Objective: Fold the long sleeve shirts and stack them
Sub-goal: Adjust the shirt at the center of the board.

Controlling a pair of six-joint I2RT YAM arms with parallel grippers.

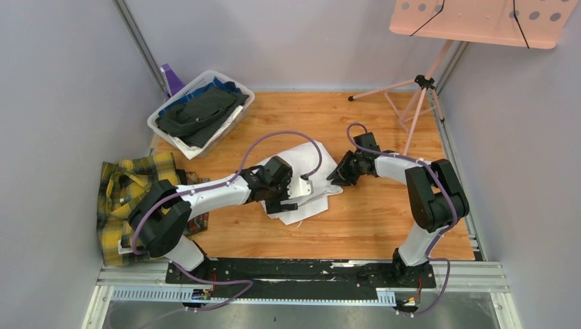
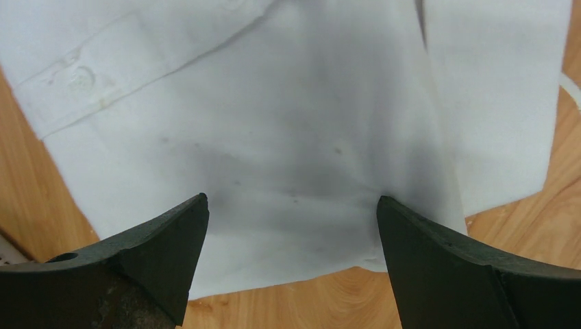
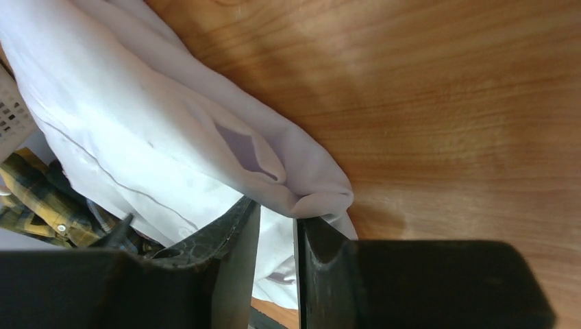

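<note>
Within right claw (image 3: 277, 218), seemingly: nothing

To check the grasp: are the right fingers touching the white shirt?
Touching. The right wrist view shows a fold of the white shirt against the part-open right fingers.

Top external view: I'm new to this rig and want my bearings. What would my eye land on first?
The white shirt, partly folded at the middle of the wooden table, with both arms over it: the left end effector hangs open above it and the right end effector is part open at its right edge. Next come the yellow-and-green plaid shirt bunched at the table's left edge, and a white basket of dark clothes at the far left corner.
</note>
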